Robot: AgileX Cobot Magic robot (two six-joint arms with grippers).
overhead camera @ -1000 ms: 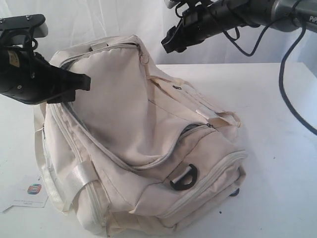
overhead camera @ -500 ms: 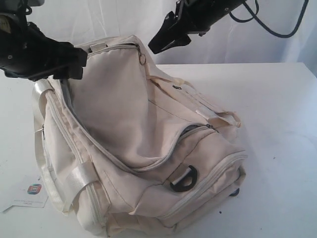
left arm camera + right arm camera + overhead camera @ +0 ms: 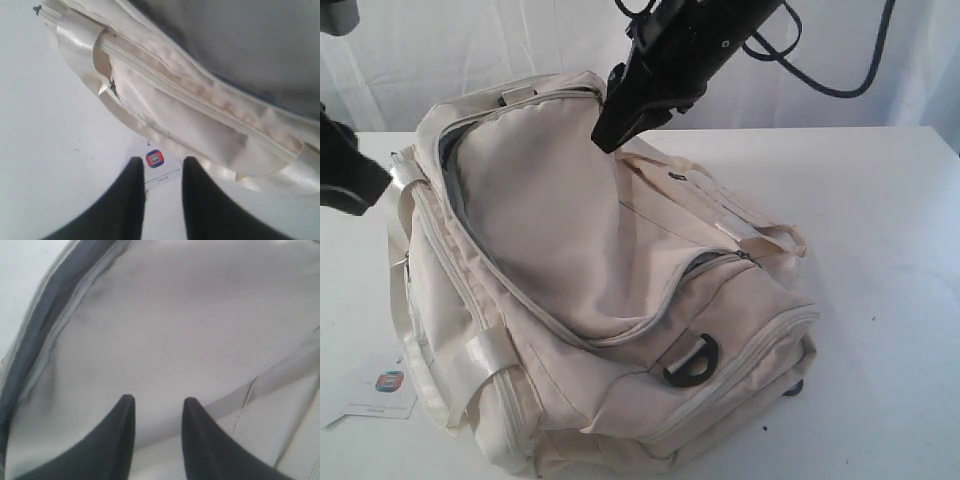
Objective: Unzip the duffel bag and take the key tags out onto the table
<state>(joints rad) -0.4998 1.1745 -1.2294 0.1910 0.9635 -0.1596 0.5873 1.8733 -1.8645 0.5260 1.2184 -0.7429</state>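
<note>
The duffel bag [image 3: 570,250] lies slumped on the table [image 3: 880,250], its main zipper [image 3: 485,262] parted along the left side so that a slit of dark lining [image 3: 40,325] shows. The key tags are not in sight; presumably they are inside.

The job now looks like widening that opening. It would go best by pinching the loose flap close to the zipper edge and lifting it away from the slit, not pressing down on the soft cloth.

The right gripper [image 3: 158,401] hangs over the flap, partly spread and empty. The left gripper [image 3: 161,162] sits off the bag's side above a paper card [image 3: 155,159], also parted and grasping nothing.
</note>
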